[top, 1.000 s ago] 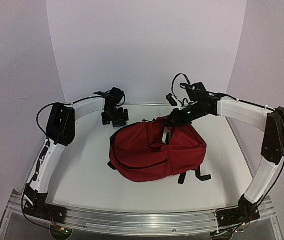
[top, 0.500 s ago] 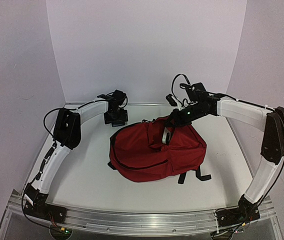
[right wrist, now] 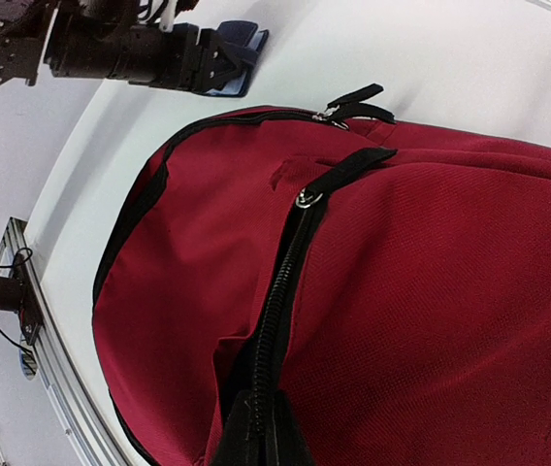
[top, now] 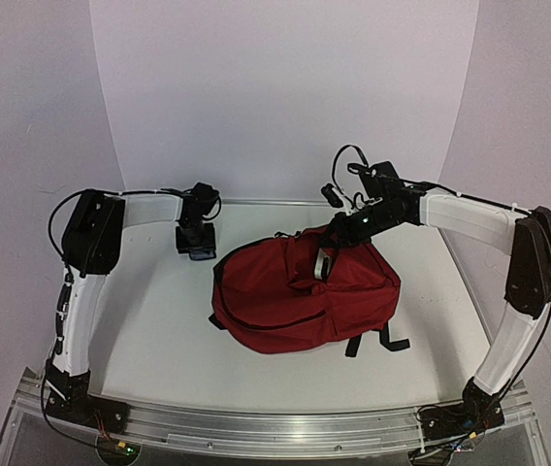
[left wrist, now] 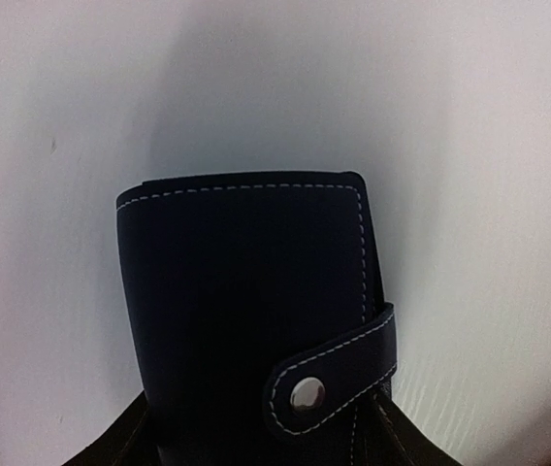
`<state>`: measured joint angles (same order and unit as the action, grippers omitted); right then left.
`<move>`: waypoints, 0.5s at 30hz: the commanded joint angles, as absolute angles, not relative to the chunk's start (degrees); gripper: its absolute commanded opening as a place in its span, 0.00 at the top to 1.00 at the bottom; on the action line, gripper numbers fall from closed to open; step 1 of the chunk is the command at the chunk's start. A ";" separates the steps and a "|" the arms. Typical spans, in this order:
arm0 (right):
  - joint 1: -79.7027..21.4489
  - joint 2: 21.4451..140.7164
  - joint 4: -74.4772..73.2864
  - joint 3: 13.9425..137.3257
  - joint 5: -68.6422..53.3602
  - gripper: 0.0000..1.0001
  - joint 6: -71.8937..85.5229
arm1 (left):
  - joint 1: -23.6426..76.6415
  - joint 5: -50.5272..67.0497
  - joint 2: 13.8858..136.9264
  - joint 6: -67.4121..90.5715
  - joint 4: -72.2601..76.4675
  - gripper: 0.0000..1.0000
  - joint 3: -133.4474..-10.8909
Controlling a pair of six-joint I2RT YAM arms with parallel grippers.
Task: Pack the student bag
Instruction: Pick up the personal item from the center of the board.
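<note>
The student bag (top: 300,296), dark red with black zipper trim, lies in the middle of the white table. My right gripper (top: 329,254) is at the bag's far top and is shut on its zipper edge; in the right wrist view the bag (right wrist: 431,311) fills the frame and the right gripper (right wrist: 261,432) pinches the black zipper line. A dark blue wallet (left wrist: 246,291) with white stitching and a snap strap sits between the jaws of my left gripper (left wrist: 266,442), which press its sides. The left gripper (top: 198,248) is left of the bag, near the back wall.
The bag's black straps (top: 382,342) trail toward the near right. Two black zipper pulls (right wrist: 353,105) lie at the bag's top edge. White walls close the back and sides, and an aluminium rail (top: 275,427) runs along the near edge.
The left arm swung left and its elbow rose; its gripper moved left, away from the bag, and closed on the wallet. The right arm and the bag stayed still.
</note>
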<state>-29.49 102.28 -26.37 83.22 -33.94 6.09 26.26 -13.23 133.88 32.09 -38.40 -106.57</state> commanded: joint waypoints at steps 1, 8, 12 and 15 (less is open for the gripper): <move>-29.10 102.32 -25.23 84.16 -34.09 1.00 5.97 | 27.08 -11.07 120.60 28.78 -32.98 0.54 -97.46; -29.13 102.45 -25.70 84.50 -34.27 1.00 5.71 | 35.22 -11.60 104.73 21.37 -27.99 0.54 -85.25; -29.11 102.73 -26.12 84.82 -34.37 1.00 5.59 | 39.12 -6.39 97.24 20.25 -24.09 0.54 -78.90; -29.16 102.71 -26.34 85.26 -34.20 1.00 5.70 | 41.32 0.75 92.87 20.03 -20.11 0.54 -74.88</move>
<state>-29.50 102.28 -26.61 83.24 -33.93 6.05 40.09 -6.99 98.58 22.38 -27.29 -78.65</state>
